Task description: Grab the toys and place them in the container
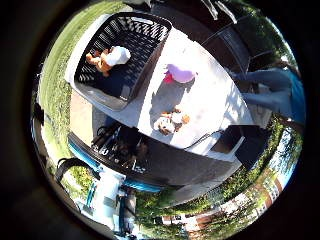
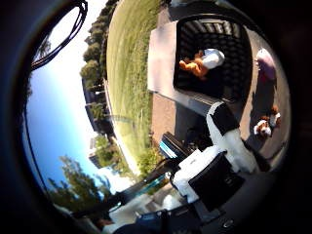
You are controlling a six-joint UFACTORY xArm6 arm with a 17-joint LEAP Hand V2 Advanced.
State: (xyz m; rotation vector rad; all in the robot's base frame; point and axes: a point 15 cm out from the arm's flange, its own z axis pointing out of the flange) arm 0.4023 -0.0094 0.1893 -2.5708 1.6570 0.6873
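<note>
- Progress: one orange-and-white plush toy (image 1: 106,58) already lies inside the black basket (image 1: 150,24); judged about a third done.
- Left on the white table (image 1: 215,107): pink toy (image 1: 180,74) near the basket, brown-and-white puppy toy (image 1: 170,121) farther off.
- Hand (image 2: 222,156) high above, holding nothing; finger spread unclear.
- Only the thumb-side view shows the hand.

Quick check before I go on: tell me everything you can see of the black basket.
The black basket is a rectangular, plastic-looking bin with latticed walls and a solid rim, standing upright and open at one end of the white table. Inside lies an orange and white plush toy on its floor. The pink toy and the brown and white plush dog lie outside on the table, apart from it.
</note>
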